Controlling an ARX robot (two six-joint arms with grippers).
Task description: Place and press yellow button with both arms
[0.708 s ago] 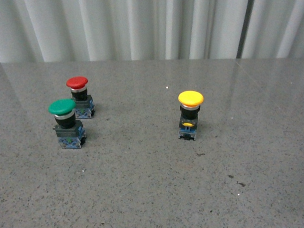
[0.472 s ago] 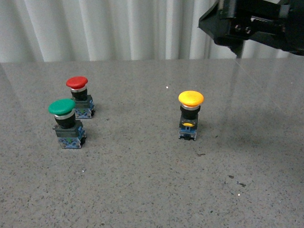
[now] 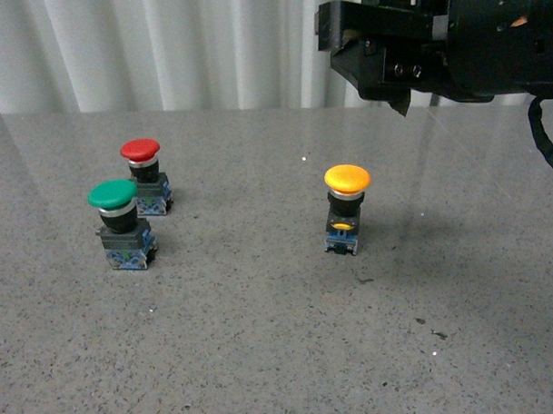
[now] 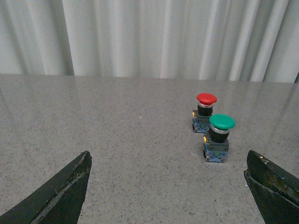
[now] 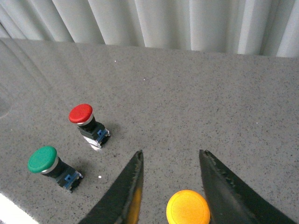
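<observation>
The yellow button (image 3: 346,204) stands upright a bit right of the middle of the bench (image 3: 263,353). The right hand (image 5: 171,154) hovers above it toward the far edge, half-open and empty, clearly nearer. The left hand (image 4: 168,161) gapes wide, facing the green button (image 4: 221,122).

Right arm (image 3: 452,42): cut off by the front view's top and right edges; its fingers show there as a dark wedge pointing down.
Left fingers (image 4: 65,196): only the tips show, the rest cut by the picture's edge.
Right fingers (image 5: 126,191): roots cut by the edge.
Yellow button (image 5: 188,207): in the right wrist view only the cap shows, clipped at the edge; neck and base unseen.
</observation>
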